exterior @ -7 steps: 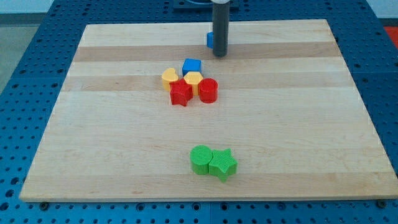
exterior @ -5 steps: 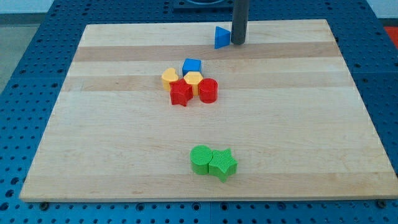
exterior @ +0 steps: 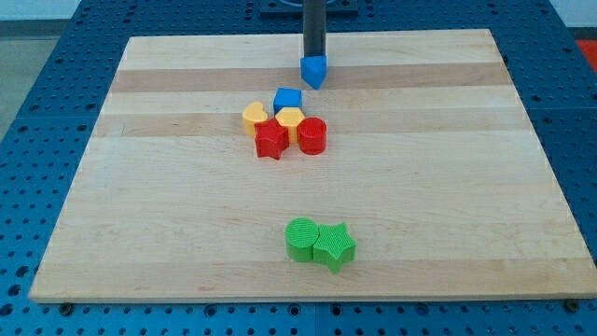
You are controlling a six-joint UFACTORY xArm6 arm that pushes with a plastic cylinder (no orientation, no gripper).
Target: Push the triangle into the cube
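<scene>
The blue triangle (exterior: 314, 71) lies near the top middle of the wooden board (exterior: 140, 205). My tip (exterior: 314, 58) stands right behind it, on its top side, touching or nearly touching it. The blue cube (exterior: 287, 98) sits a short way below and to the left of the triangle, with a small gap between them. The cube is at the top of a cluster of blocks.
The cluster holds a yellow heart-like block (exterior: 255, 116), a yellow hexagon (exterior: 291, 119), a red star (exterior: 271, 139) and a red cylinder (exterior: 312, 135). A green cylinder (exterior: 301, 239) and a green star (exterior: 334, 246) touch each other near the bottom middle.
My tip swung from the triangle's front to its right, then round to its top side. The triangle has shifted down and left, closer to the cube.
</scene>
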